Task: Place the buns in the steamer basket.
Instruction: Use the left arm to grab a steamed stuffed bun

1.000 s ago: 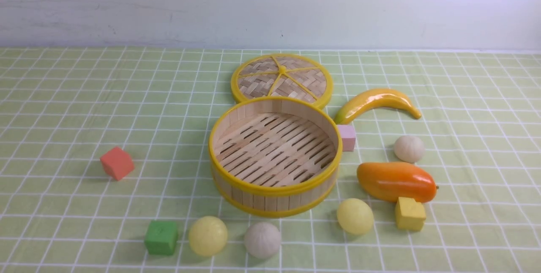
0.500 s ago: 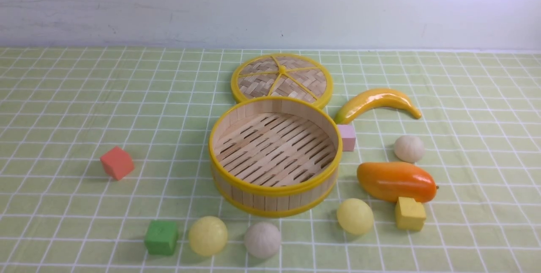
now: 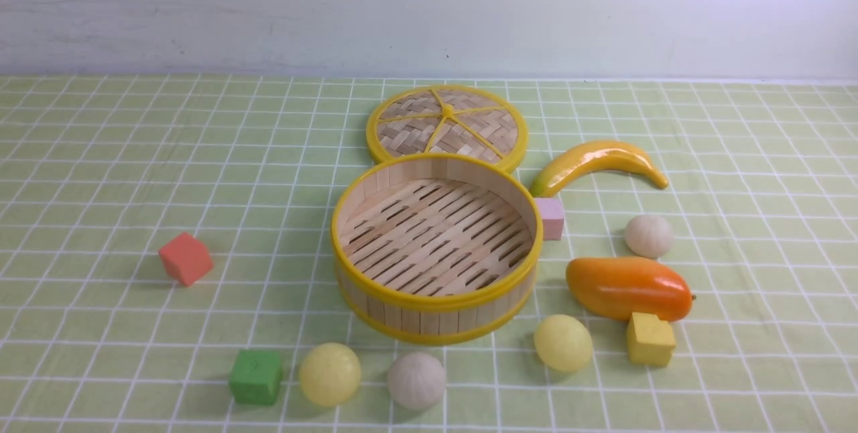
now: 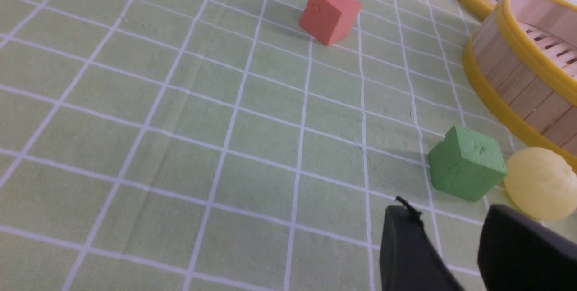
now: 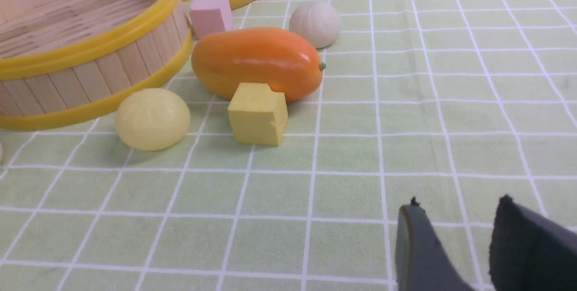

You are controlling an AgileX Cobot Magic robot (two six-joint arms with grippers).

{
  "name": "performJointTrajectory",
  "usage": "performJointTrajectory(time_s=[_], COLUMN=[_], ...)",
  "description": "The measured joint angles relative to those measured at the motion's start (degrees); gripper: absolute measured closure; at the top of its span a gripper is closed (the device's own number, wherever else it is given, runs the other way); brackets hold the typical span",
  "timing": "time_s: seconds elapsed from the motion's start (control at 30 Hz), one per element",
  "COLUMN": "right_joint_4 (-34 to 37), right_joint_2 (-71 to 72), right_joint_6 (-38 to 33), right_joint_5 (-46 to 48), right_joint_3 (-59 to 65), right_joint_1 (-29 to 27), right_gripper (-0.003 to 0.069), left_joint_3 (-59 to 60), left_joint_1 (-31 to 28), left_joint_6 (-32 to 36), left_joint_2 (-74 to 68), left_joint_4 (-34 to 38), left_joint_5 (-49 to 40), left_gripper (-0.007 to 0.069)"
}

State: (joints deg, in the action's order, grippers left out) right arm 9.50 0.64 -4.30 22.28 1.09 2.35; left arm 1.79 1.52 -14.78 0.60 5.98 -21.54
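Observation:
The steamer basket [image 3: 436, 302] stands mid-table with nothing in it. Before it lie a pale yellow bun [image 3: 329, 374] and an off-white bun [image 3: 416, 380]. To its right lie another pale yellow bun [image 3: 563, 342] and, farther back, another off-white bun [image 3: 649, 235]. Neither gripper shows in the front view. My left gripper [image 4: 448, 212] is open over bare cloth, short of the green cube [image 4: 466, 162] and a yellow bun [image 4: 538, 183]. My right gripper [image 5: 457, 205] is open and empty, well apart from a yellow bun [image 5: 152, 119] and an off-white bun [image 5: 314, 24].
The woven lid [image 3: 447, 125] lies flat behind the basket. A banana [image 3: 596, 161], a pink cube [image 3: 551, 218], an orange mango [image 3: 627, 287] and a yellow cube [image 3: 649, 339] crowd the right side. A red cube [image 3: 186, 258] and a green cube [image 3: 255, 376] sit on the left.

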Motion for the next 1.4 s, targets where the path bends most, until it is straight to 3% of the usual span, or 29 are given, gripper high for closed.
performJointTrajectory(time_s=[0.13, 0.3, 0.43, 0.6, 0.7, 0.77, 0.87, 1.1, 1.4], right_joint_4=[0.0, 0.03, 0.03, 0.03, 0.03, 0.03, 0.03, 0.03, 0.03], right_joint_2=[0.0, 0.0, 0.0, 0.0, 0.0, 0.0, 0.0, 0.0, 0.0], right_joint_6=[0.0, 0.0, 0.0, 0.0, 0.0, 0.0, 0.0, 0.0, 0.0], right_joint_5=[0.0, 0.0, 0.0, 0.0, 0.0, 0.0, 0.0, 0.0, 0.0], right_joint_3=[0.0, 0.0, 0.0, 0.0, 0.0, 0.0, 0.0, 0.0, 0.0], right_joint_1=[0.0, 0.0, 0.0, 0.0, 0.0, 0.0, 0.0, 0.0, 0.0], right_gripper=[0.0418, 0.0418, 0.0418, 0.0418, 0.0418, 0.0418, 0.0418, 0.0418, 0.0418], left_joint_3=[0.0, 0.0, 0.0, 0.0, -0.92, -4.58, -8.89, -17.85, -32.28], left_joint_1=[0.0, 0.0, 0.0, 0.0, 0.0, 0.0, 0.0, 0.0, 0.0], left_joint_6=[-1.4, -9.06, -11.48, -10.52, -10.21, -7.73, -3.04, 6.4, 18.18], left_joint_2=[0.0, 0.0, 0.0, 0.0, 0.0, 0.0, 0.0, -8.86, -32.91], left_joint_4=[2.69, 16.1, 24.23, 26.61, 26.81, 26.81, 26.81, 26.81, 26.2], left_joint_5=[2.93, 9.94, 14.99, 17.34, 13.91, 9.7, 6.75, -3.1, -20.66], left_gripper=[0.0387, 0.0387, 0.0387, 0.0401, 0.0462, 0.0562, 0.0638, 0.0638, 0.0638])
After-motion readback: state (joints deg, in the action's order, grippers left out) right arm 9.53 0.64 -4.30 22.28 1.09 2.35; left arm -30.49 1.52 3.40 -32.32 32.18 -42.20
